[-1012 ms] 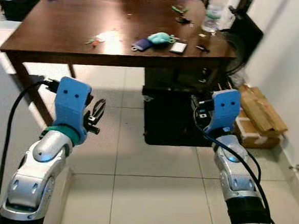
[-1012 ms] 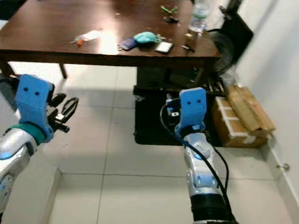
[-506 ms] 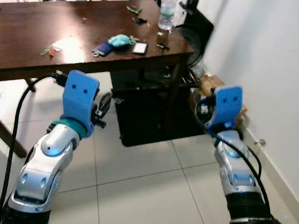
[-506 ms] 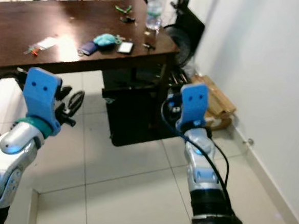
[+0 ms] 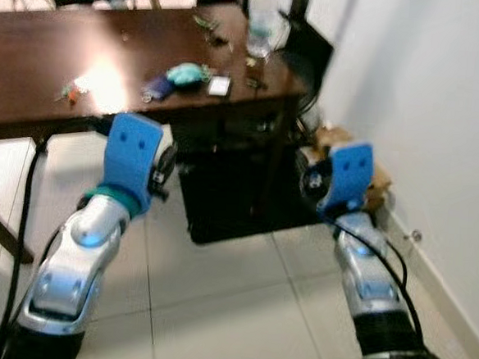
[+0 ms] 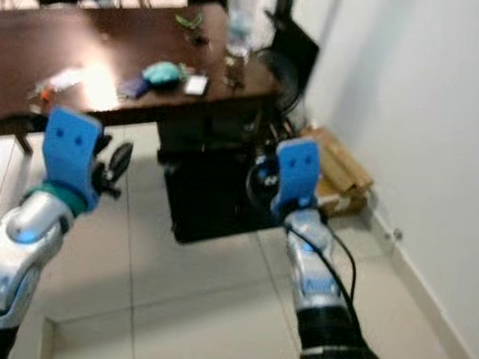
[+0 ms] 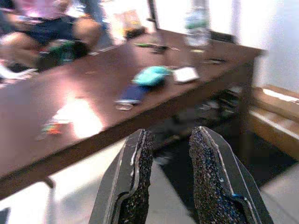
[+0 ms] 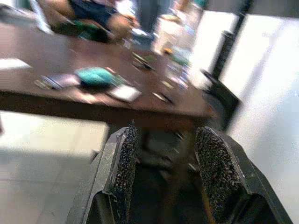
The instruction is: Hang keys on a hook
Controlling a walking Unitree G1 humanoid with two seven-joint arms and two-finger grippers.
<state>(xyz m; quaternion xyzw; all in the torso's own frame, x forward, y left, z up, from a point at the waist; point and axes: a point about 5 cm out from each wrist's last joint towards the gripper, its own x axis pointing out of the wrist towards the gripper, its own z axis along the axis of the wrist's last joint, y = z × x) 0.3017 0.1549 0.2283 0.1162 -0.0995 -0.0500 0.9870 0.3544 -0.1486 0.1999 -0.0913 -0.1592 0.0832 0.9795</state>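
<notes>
— What do the head views give you?
— My left gripper (image 5: 165, 168) and right gripper (image 5: 307, 180) hover short of the dark brown wooden table (image 5: 34, 58); small keys (image 5: 67, 93) lie far left.
— Wrist views?
— Both grippers' fingers gape, empty.

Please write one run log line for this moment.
phase: approach | left gripper: open, empty | right gripper: open, empty | keys: on table
</notes>
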